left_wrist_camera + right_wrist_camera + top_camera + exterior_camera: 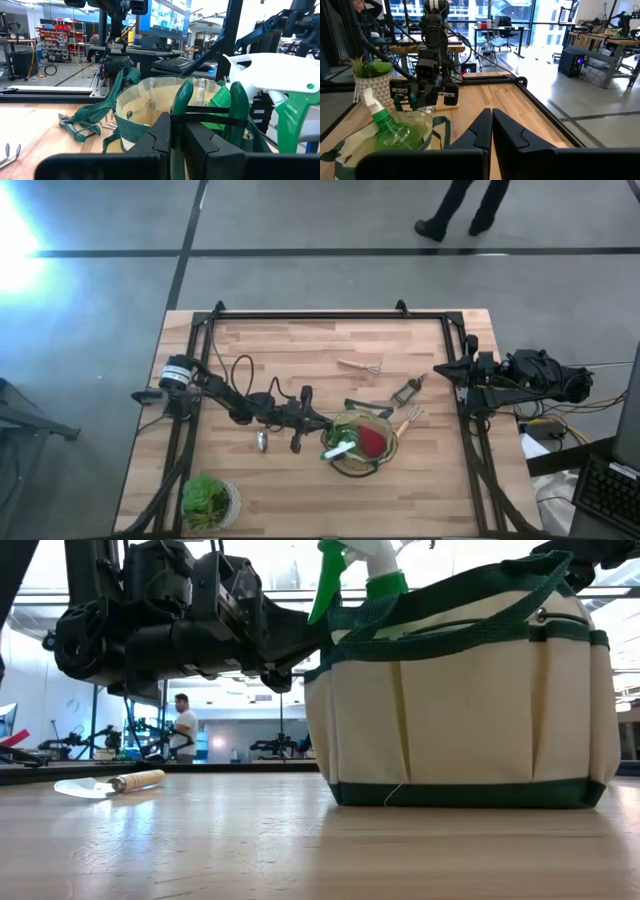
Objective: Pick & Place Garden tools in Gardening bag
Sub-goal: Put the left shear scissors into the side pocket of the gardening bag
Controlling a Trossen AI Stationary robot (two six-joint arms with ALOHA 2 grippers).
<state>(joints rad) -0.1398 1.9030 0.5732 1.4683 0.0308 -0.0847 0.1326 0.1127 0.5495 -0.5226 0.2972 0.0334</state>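
The light butcher-block wooden table carries the round olive-tan fabric gardening bag, a wooden-handled silver trowel, a small rake fork, dark pruners and a leafy potted plant.

Daylight is pouring through tall windows onto grey concrete floor, where a person is standing.

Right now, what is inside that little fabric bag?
In the gardening bag sit a green spray bottle and a pink-red item. Anything beneath them is covered.
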